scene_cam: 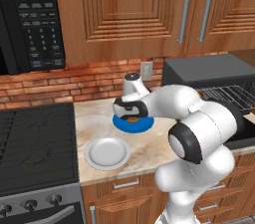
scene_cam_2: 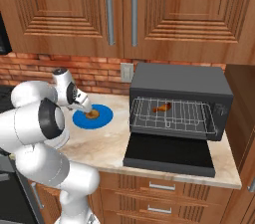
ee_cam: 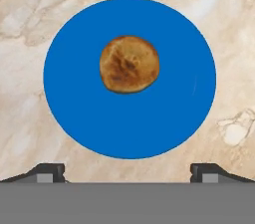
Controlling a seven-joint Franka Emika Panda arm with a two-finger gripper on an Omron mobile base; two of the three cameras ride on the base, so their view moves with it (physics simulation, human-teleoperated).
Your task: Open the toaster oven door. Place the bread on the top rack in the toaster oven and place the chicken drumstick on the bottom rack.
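door: toaster oven door [scene_cam_2: 169,154] folded down flat, step done
drumstick: chicken drumstick [scene_cam_2: 162,107] already inside the toaster oven [scene_cam_2: 180,86], lying on a wire rack (can't tell for sure which rack level)
bread: bread [ee_cam: 129,64] sits alone, centre of the blue plate [ee_cam: 74,98] on the table [scene_cam_2: 107,143], left of the oven, not yet picked
gripper: gripper [ee_cam: 127,170] hovers directly above the bread, tips spread wide, nothing held
other: empty white plate [scene_cam: 107,152] nearer the stove [scene_cam: 35,143]
left: grab bread, put it on top rack
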